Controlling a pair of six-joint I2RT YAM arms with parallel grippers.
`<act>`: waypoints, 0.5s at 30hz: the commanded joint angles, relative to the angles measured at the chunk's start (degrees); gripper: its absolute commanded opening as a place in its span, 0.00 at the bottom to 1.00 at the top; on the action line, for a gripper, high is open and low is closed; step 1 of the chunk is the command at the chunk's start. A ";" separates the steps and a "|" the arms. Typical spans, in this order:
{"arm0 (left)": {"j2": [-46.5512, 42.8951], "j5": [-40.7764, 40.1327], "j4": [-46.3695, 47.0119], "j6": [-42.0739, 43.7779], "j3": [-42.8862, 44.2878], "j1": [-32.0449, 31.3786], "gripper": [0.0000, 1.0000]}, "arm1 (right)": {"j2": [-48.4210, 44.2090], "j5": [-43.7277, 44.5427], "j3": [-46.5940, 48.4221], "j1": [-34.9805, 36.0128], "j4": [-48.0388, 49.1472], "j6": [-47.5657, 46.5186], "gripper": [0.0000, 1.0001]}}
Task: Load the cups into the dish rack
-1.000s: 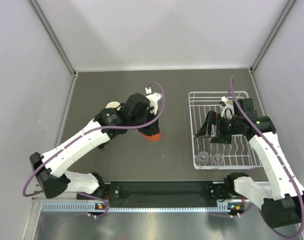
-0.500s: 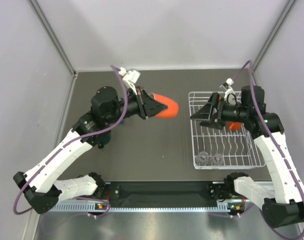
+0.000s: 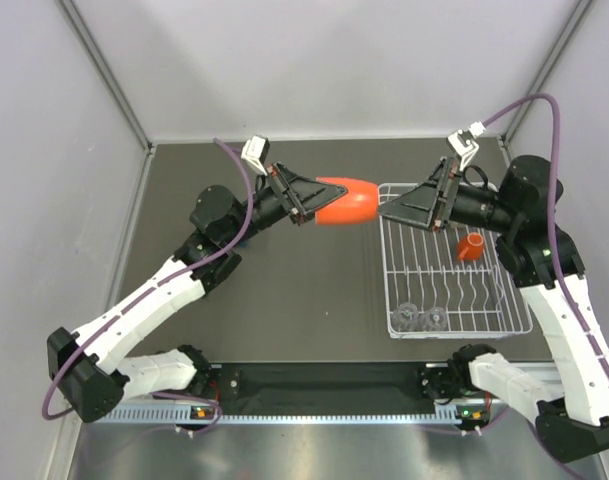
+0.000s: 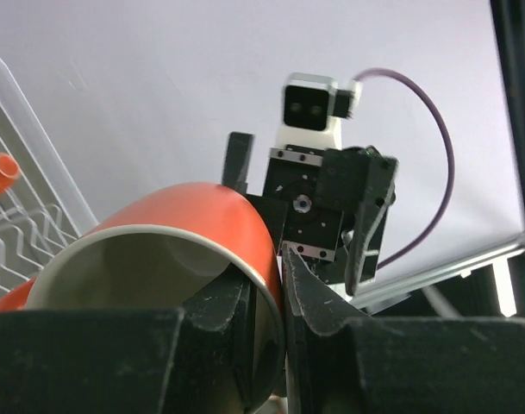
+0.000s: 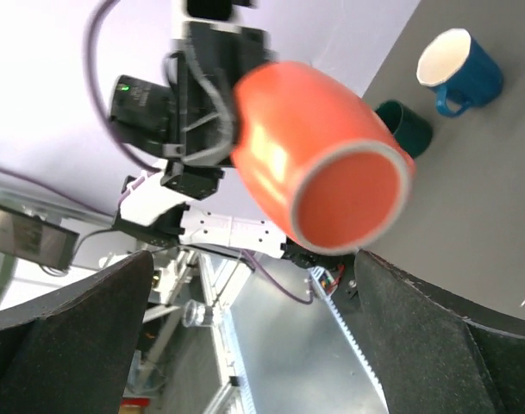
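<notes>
Held in the air on its side: orange mug (image 3: 346, 203), just outside the rack's (image 3: 387, 270) 10 o'clock corner, above the desk (image 3: 324, 300) and not yet over the wire. Clamped at the rim by the left jaws, one finger inside against the white lining, one outside on the orange wall. Facing the mug's base from 3 o'clock: right jaws, wide apart, holding nothing, near the mug but not touching it. Already in the rack: tiny cup (image 3: 470, 246) toward 2 o'clock, two glasses (image 3: 408, 317) at the 7 o'clock corner. Out on the desk, seen from the right wrist: blue mug (image 5: 459, 65) and green cup (image 5: 404, 125), side by side.

Likely glazed ceramic: stiff, smooth, probably slippery under hard pads, heavy next to the other cups, breakable if dropped from here. Rim pinch with the weight hanging out sideways: judged a weak hold, prone to pivot. For a handover, close across the round body near the base, pads on opposite sides, squarely on the widest line so as not to squeeze it out. Loosen the rim pinch only once that hold is firm. Handle not clearly in view, so not to be counted on. Set down gently between the bars, well apart from the glasses.
</notes>
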 commanded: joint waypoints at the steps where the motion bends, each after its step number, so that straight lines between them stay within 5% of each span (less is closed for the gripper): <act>1: -1.14 -2.07 14.91 -13.04 -0.15 0.10 0.00 | 0.80 2.64 5.60 1.59 0.95 -5.63 1.00; 11: 0.36 0.03 21.04 -41.23 -6.56 0.01 0.00 | 1.59 6.51 8.77 1.86 -4.69 -21.39 1.00; 15: -0.08 2.66 18.17 -42.67 -5.69 0.01 0.00 | 3.43 4.07 9.74 2.21 -3.21 -23.59 1.00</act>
